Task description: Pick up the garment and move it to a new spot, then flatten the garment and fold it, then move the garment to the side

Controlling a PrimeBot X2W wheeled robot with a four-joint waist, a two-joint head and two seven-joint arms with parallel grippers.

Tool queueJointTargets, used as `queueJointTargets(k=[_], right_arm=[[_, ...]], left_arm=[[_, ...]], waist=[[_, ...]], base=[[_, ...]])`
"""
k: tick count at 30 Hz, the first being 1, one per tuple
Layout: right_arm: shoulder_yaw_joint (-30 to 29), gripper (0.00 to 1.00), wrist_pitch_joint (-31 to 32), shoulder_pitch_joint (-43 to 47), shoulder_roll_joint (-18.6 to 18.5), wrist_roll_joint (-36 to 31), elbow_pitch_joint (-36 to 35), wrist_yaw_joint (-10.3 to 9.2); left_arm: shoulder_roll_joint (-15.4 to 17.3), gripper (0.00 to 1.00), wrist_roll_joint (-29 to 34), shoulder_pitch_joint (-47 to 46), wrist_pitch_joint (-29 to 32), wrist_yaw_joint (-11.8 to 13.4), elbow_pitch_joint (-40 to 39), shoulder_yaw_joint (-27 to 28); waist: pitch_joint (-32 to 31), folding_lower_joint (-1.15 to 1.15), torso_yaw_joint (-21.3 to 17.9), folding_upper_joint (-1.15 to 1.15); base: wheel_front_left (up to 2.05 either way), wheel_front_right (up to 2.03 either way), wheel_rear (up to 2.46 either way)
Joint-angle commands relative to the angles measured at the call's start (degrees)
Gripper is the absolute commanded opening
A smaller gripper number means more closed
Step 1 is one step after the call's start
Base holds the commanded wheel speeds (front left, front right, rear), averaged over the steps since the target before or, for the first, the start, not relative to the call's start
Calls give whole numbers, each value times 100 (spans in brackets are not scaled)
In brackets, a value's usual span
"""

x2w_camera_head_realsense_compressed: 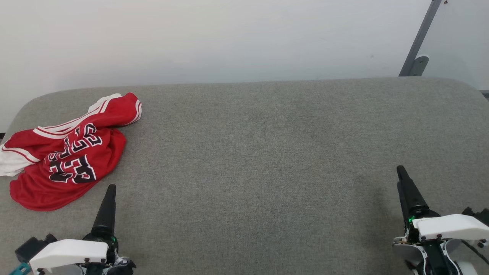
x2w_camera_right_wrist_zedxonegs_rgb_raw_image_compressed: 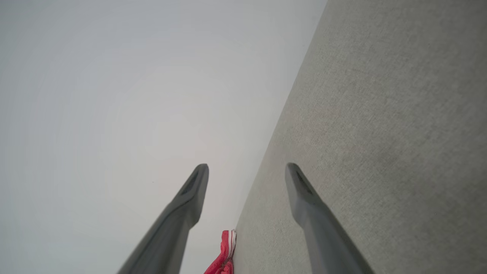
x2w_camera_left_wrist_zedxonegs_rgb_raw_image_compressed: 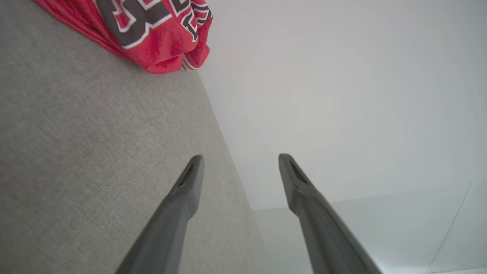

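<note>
The garment (x2w_camera_head_realsense_compressed: 68, 152), a red jersey with white striped trim and black white-outlined lettering, lies crumpled at the far left of the grey table (x2w_camera_head_realsense_compressed: 267, 152). My left gripper (x2w_camera_head_realsense_compressed: 110, 189) rests at the lower left, just below and right of the jersey and apart from it. The left wrist view shows its two fingers spread, the left gripper (x2w_camera_left_wrist_zedxonegs_rgb_raw_image_compressed: 239, 158) open and empty, with the garment (x2w_camera_left_wrist_zedxonegs_rgb_raw_image_compressed: 152, 34) at the top left. My right gripper (x2w_camera_head_realsense_compressed: 400, 170) sits at the lower right, far from the jersey. In its wrist view the right gripper (x2w_camera_right_wrist_zedxonegs_rgb_raw_image_compressed: 247, 167) stands open and empty, and a sliver of the garment (x2w_camera_right_wrist_zedxonegs_rgb_raw_image_compressed: 225, 255) shows low down.
The grey fabric surface has rounded far corners and ends at a white wall (x2w_camera_head_realsense_compressed: 229, 38). A grey metal post (x2w_camera_head_realsense_compressed: 420, 42) with a bracket stands at the back right.
</note>
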Motion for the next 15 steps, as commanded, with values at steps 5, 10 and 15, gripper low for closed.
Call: queueJointTargets(k=[5,10,15], right_arm=[[-53,100,-170,-215,-91,-781,-97,7],[-85,100,-286,-229,-106,-1544,-125,7],[-46,100,-395,-256,-135,-2341,-153,8]], left_arm=[[105,100,883,-164,-156,2,-147,42],[122,100,1581,-114,-272,3,-176,76],[168,100,2246,-65,-382,3,-207,55]], waist=[[13,0,9,0],[26,0,9,0],[38,0,15,0]], base=[[0,0,0],[0,0,0],[0,0,0]])
